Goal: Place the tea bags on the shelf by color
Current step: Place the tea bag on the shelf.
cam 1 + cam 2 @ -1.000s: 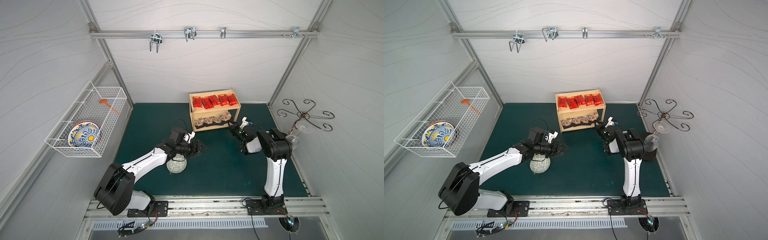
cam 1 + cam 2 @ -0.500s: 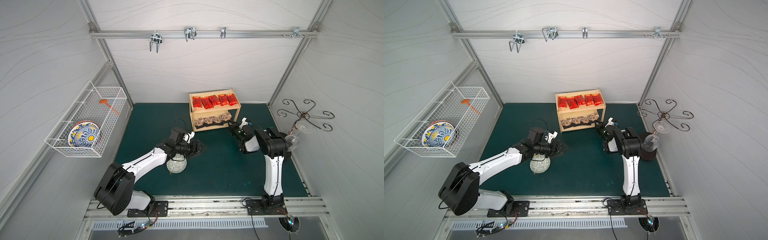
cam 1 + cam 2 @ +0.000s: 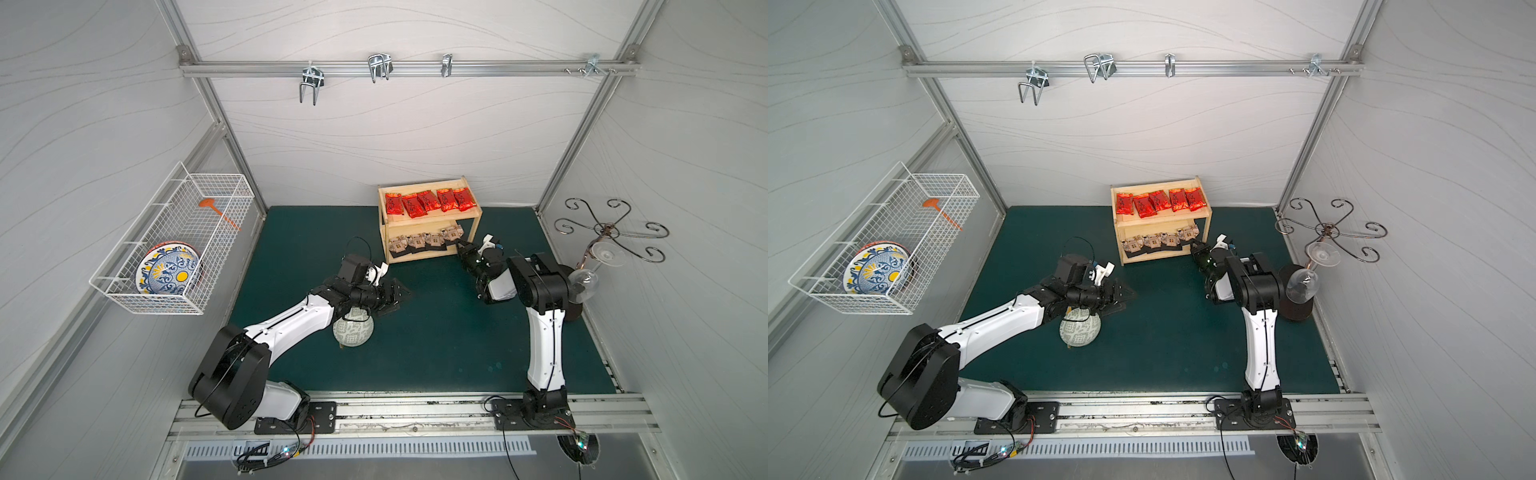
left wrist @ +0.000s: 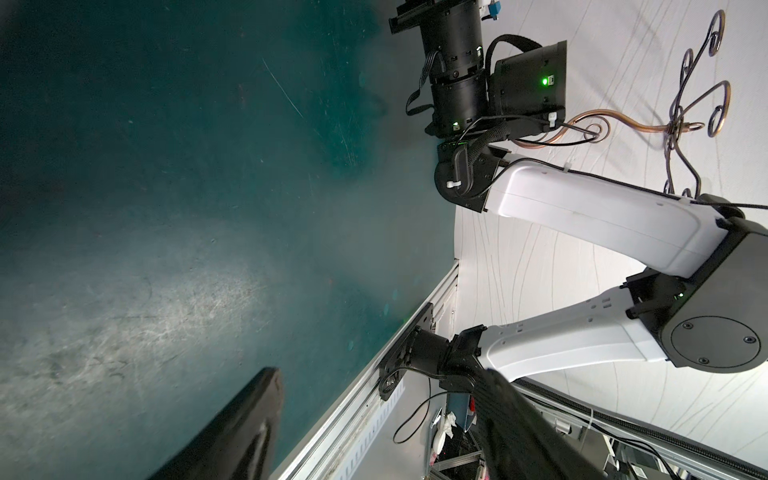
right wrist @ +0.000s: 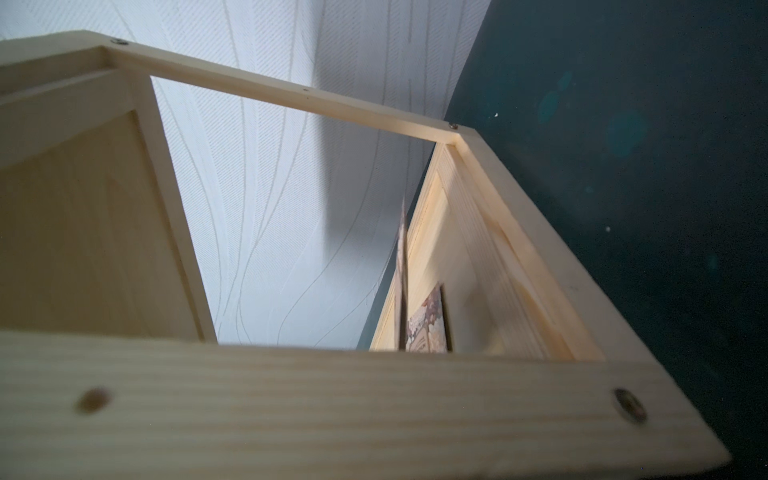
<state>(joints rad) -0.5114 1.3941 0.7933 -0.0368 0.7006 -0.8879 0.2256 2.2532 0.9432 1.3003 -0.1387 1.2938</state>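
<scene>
The pale wood shelf (image 3: 430, 220) (image 3: 1160, 220) stands at the back of the green mat. Several red tea bags (image 3: 428, 200) lie in a row on its upper board, and several tan, black-edged tea bags (image 3: 415, 242) on the lower board. My right gripper (image 3: 462, 248) (image 3: 1196, 248) reaches in at the lower board's right end, shut on the rightmost tan tea bag (image 3: 451, 232), which shows edge-on (image 5: 402, 270) in the right wrist view; a shelf post (image 5: 332, 407) hides the jaws. My left gripper (image 3: 392, 293) (image 4: 378, 399) hovers open and empty over the mat.
A green-patterned bowl (image 3: 352, 332) sits under the left forearm. A white wire basket (image 3: 178, 224) holding a blue plate (image 3: 168, 270) hangs on the left wall. A wire stand (image 3: 609, 230) with a wine glass (image 3: 584, 282) is beside the right arm.
The right arm's elbow has shifted slightly toward the shelf while its gripper stays at the lower board's end. The left arm has not moved.
</scene>
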